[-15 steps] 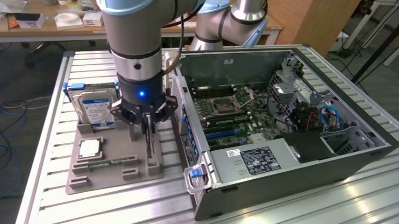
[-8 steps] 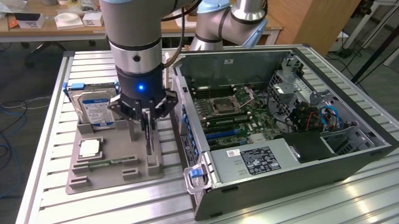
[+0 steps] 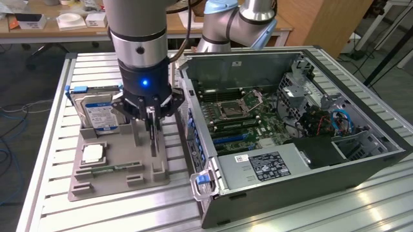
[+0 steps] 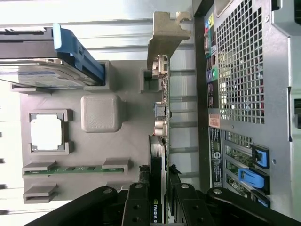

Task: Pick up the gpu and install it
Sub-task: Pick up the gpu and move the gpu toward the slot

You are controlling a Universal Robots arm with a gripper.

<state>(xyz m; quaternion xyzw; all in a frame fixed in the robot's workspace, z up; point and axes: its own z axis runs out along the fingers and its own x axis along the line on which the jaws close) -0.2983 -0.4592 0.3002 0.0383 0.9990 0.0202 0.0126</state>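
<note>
Tool [image 3: 152,117] was found clamped on gpu [image 3: 154,142], held above gray holder tray [image 3: 106,188]. Card could be jammed in its slot, or dropped, if put in crooked.

The arm [image 3: 137,34] stands vertical, and its wrist [image 3: 143,79] points straight down with a blue light on. The tool [image 3: 152,126] hangs under it, its two fingers [image 4: 138,197] pressed on both sides of the gpu [image 4: 158,157].
</note>
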